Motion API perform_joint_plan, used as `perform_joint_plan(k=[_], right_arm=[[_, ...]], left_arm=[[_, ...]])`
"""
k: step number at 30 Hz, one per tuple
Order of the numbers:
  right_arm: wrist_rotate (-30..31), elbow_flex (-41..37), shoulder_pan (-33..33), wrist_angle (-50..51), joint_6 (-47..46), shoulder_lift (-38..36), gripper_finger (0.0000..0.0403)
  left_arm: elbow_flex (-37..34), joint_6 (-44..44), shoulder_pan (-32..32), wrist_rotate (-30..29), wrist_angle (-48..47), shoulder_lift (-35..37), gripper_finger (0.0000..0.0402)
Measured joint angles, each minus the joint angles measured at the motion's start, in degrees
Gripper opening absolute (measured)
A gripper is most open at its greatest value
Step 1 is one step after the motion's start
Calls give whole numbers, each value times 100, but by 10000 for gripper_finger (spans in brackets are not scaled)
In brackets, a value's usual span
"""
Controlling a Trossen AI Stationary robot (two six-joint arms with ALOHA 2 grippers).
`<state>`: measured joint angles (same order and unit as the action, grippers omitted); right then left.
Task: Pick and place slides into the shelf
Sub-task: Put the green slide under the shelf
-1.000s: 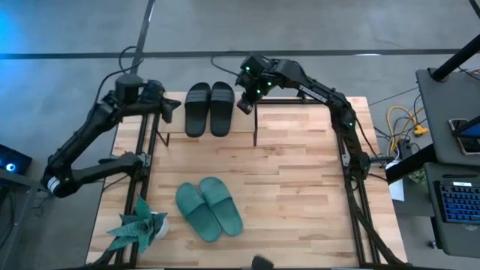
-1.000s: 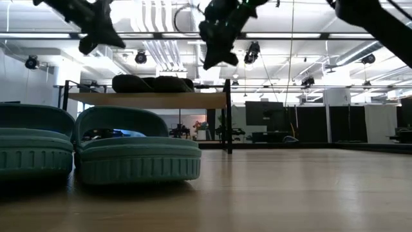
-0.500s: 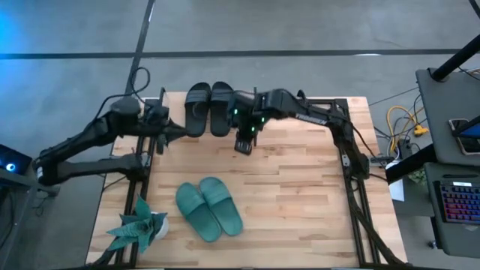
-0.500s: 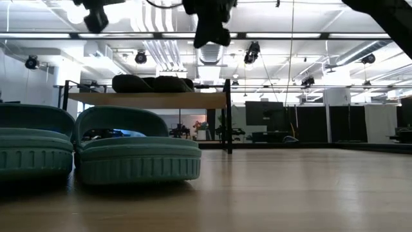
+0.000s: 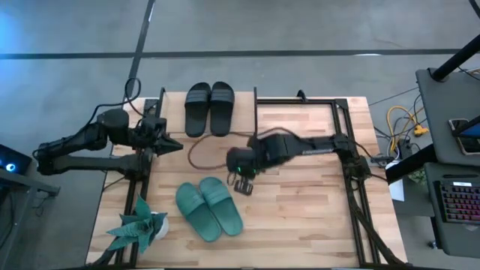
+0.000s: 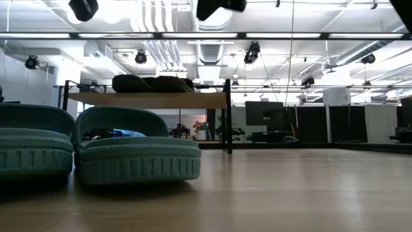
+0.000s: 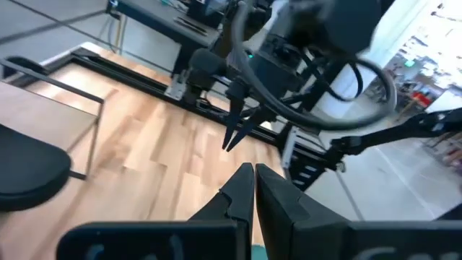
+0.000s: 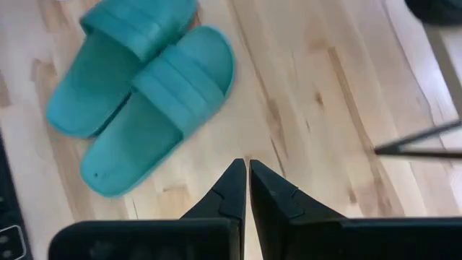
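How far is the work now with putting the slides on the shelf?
Done: the black pair lies on the shelf. In hand: nothing; the right gripper, shut, hangs beside the teal pair, and the left gripper, shut, waits at the table's left side. Left: both teal slides.

The right gripper (image 5: 244,186) moves from the shelf (image 5: 259,97) toward the teal slides (image 5: 209,208); the left gripper (image 5: 174,143) pulls back.

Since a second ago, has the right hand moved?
Yes. The right hand has swung off the shelf edge beside the black slides, toward the teal slides, fingers shut.
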<state>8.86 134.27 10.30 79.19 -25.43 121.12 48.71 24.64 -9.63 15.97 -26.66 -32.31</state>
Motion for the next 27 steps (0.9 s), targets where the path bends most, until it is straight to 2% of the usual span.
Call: perform_joint_plan(k=[7, 11, 15, 18, 21, 27], right_arm=[[852, -1, 854, 809, -1130, -10, 13], [1049, -1, 1397, 850, -1926, -22, 13], [1791, -28, 1931, 763, -2512, -17, 13], [2122, -193, 2079, 437, -2652, -17, 13], [2104, -489, 2084, -94, -2564, -13, 13], [1475, -1445, 2010, -2084, -1855, -11, 13]], left_arm=[[-3, 292, 70, -27, 9, 185, 0], [-33, 539, 70, -5, -73, 338, 0], [-35, 886, 70, -26, -444, 527, 0], [-37, 1102, 70, -151, -758, 673, 0], [-37, 1340, 68, -312, -1053, 794, 0], [-55, 1569, 65, -452, -1344, 981, 0]])
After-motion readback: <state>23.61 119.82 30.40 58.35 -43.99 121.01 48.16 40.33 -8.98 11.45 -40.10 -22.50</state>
